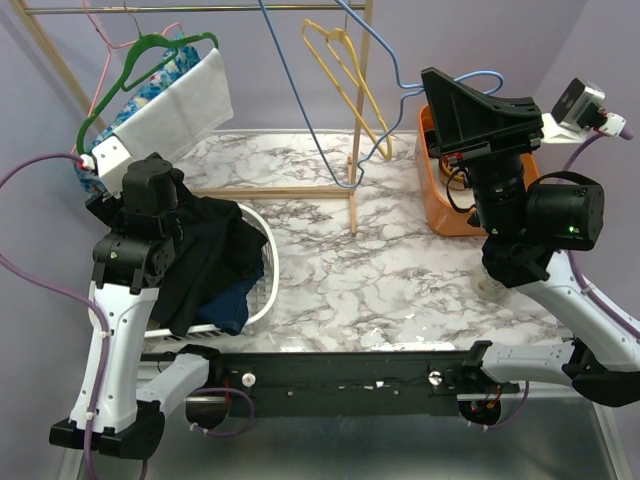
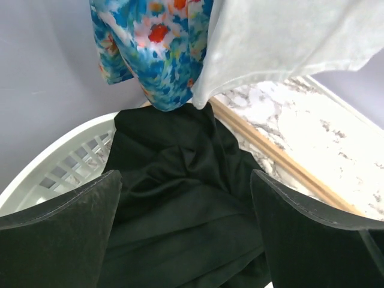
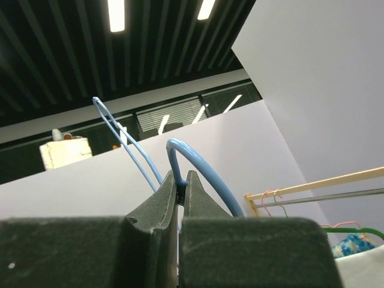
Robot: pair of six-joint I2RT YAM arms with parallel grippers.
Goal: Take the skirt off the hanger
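Note:
The black skirt (image 1: 215,255) lies crumpled in a white laundry basket (image 1: 262,285) at the left, draped over its near rim. My left gripper (image 2: 185,175) is open and empty just above the skirt (image 2: 180,204). In the top view its fingers are hidden under the wrist (image 1: 150,190). The light-blue hanger (image 1: 298,100) is bare and hangs in the air at the back centre. My right gripper (image 1: 432,85) is shut on the hanger's hook end and holds it up. The right wrist view shows the blue wire (image 3: 198,165) pinched between the fingertips of the right gripper (image 3: 182,182).
A wooden clothes rack (image 1: 355,150) stands at the back with a yellow hanger (image 1: 345,70), a green hanger (image 1: 150,50), a blue floral garment (image 2: 162,54) and a white cloth (image 2: 276,42). An orange bin (image 1: 440,205) sits right. A navy garment (image 1: 235,300) lies under the skirt.

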